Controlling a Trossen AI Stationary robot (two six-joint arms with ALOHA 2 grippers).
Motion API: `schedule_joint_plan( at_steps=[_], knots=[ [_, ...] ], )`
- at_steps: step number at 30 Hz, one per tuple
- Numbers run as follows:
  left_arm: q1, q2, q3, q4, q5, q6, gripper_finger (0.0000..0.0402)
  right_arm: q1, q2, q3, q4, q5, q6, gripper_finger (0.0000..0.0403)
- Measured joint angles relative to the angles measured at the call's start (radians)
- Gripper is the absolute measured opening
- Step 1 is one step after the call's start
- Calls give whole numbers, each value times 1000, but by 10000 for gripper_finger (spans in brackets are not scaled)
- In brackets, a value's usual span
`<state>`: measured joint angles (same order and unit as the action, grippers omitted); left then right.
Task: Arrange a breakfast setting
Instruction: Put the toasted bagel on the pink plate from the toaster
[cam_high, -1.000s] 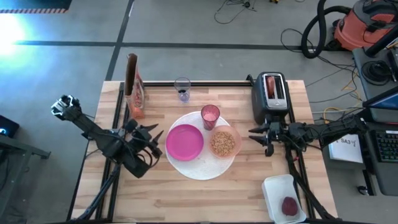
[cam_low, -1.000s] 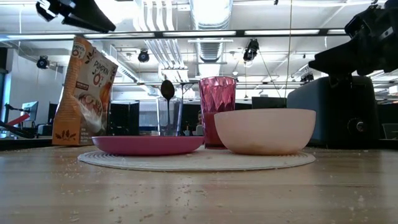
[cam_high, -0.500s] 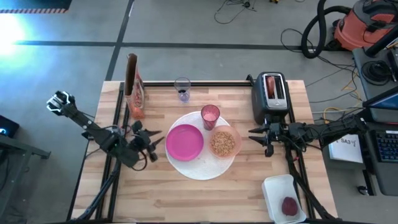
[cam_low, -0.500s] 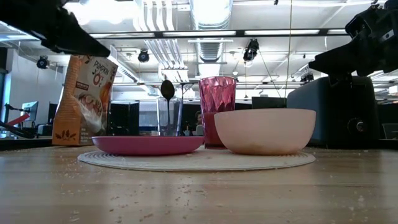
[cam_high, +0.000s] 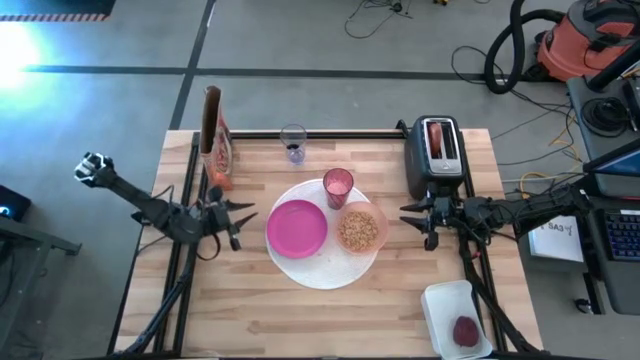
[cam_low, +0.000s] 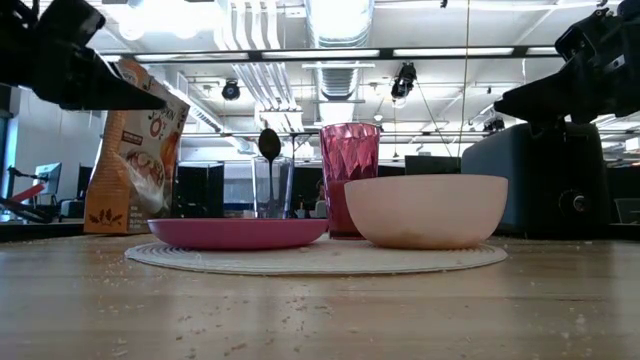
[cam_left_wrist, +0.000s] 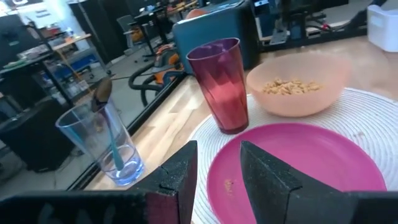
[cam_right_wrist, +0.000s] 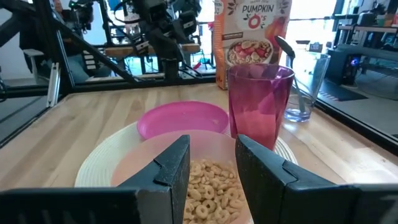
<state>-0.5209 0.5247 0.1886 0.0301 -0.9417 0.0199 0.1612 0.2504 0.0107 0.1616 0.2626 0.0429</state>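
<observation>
A magenta plate (cam_high: 297, 228), a translucent pink bowl (cam_high: 361, 229) holding cereal and a pink tumbler (cam_high: 338, 186) stand on a big white round disc (cam_high: 322, 268). A blue-handled spoon (cam_left_wrist: 109, 134) stands in a clear glass (cam_high: 293, 143) at the far edge. Round toasted bread (cam_high: 438, 134) sticks up from the toaster (cam_high: 440, 158). A small dark-red fruit (cam_high: 466, 331) lies in a white tray (cam_high: 447, 300). My left gripper (cam_high: 240, 222) hovers open, left of the plate, pointing at it (cam_left_wrist: 217, 171). My right gripper (cam_high: 412, 222) waits open, right of the bowl (cam_right_wrist: 211, 158).
A cereal box (cam_high: 214, 140) stands upright at the far left, close behind my left gripper. The toaster sits just behind my right gripper. Bare wood (cam_high: 300, 320) lies along the table's near side. Crumbs dot the tabletop.
My left gripper has drawn back toward the table's left edge and sunk lower, and it has tipped up from a downward slant to nearly level, still pointing at the plate. Nothing on the table has moved.
</observation>
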Motion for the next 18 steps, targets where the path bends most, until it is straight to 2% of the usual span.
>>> schedule_joint_plan(
  at_steps=[6, 12, 18],
  knots=[
    [141, -70, -82, 103, 198, 55, 105, 0, 0, 0, 0, 0, -2, 118],
    [316, -81, -149, 242, 436, 101, 105, 0, 0, 0, 0, 0, -2, 118],
    [446, -79, -163, 268, 559, 132, 105, 0, 0, 0, 0, 0, -95, 118]
  ],
)
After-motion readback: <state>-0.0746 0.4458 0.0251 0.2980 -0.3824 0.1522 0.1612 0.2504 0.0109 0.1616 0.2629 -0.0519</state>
